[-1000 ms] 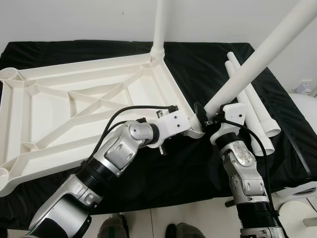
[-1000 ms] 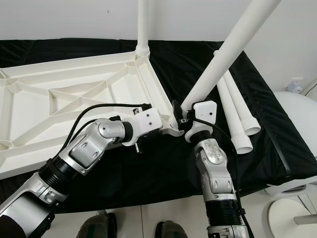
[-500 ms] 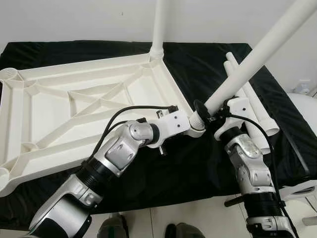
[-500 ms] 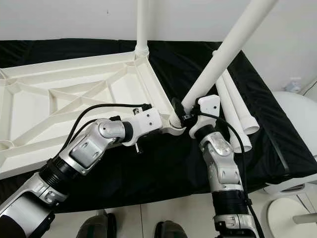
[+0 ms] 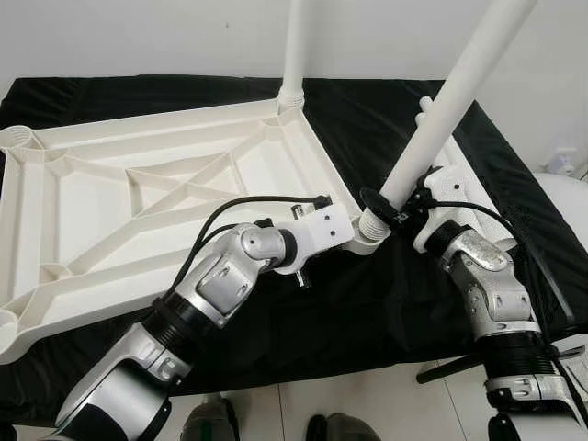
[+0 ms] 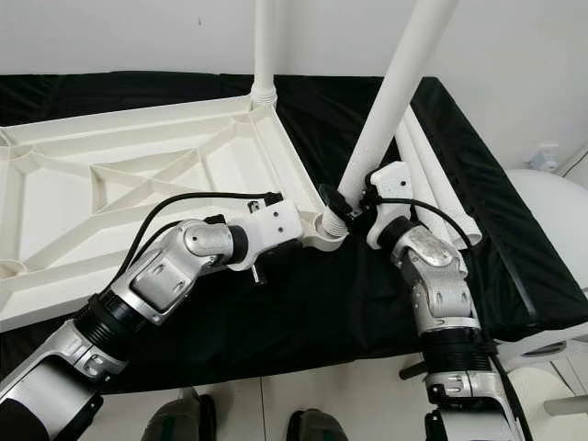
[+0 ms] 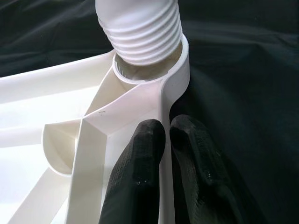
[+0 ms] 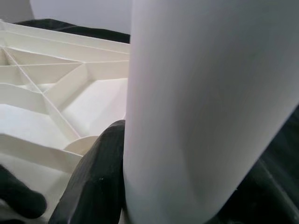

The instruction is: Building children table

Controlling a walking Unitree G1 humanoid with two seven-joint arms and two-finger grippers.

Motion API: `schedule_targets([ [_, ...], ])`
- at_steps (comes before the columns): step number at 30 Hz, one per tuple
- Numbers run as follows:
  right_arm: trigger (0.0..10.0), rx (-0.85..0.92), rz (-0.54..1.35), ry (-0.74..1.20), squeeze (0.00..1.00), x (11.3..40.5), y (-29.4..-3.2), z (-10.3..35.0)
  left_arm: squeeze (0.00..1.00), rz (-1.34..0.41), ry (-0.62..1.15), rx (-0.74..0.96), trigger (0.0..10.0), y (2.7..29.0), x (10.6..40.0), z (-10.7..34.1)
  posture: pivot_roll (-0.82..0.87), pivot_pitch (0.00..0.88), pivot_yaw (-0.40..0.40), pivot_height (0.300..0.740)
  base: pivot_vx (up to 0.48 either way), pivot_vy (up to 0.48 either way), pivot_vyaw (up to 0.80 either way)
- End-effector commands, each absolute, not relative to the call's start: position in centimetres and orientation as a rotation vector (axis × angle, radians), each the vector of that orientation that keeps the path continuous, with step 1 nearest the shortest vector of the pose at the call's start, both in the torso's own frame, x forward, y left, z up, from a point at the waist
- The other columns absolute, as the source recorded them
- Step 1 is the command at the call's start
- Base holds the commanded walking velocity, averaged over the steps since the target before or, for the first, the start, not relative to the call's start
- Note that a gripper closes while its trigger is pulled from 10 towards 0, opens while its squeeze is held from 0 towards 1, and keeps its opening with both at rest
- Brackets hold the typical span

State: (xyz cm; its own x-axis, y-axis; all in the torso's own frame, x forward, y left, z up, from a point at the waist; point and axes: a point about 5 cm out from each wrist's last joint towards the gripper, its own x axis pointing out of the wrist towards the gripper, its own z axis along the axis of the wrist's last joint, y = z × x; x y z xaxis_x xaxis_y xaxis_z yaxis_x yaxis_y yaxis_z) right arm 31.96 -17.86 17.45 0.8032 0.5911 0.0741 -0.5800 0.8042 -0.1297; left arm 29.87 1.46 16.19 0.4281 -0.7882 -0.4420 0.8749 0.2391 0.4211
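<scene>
Fingers (image 7: 140,186) of the left gripper (image 7: 161,140) pinch the tabletop (image 5: 138,197) rim beside its corner socket (image 7: 149,74); the right gripper (image 6: 363,209) clasps a tilted leg (image 5: 441,110) whose threaded end sits there. Risk: the lean may cross-thread or jam it, or pop it out.

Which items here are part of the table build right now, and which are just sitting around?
In use:
- tabletop, upside down on the black cloth
- leg in the right gripper, threaded end at the corner socket
- left gripper pinching the tabletop rim
- fitted leg at the far corner

Lying about:
- spare legs on the cloth
</scene>
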Motion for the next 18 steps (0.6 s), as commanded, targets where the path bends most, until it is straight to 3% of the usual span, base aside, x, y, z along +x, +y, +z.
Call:
schedule_targets([
  [1,10.0,-0.069,0.677,-0.065,0.00,31.9,-17.8,16.5,0.00,-1.143,0.155,0.685,10.0,1.6,30.1,16.3,0.03,0.078,-0.032,0.740,0.000,0.000,0.00],
  [18,10.0,-0.104,0.762,0.003,0.00,32.5,-16.7,15.9,0.00,-1.144,0.158,0.682,10.0,1.5,29.9,16.4,0.03,0.086,-0.038,0.740,0.000,0.000,0.00],
])
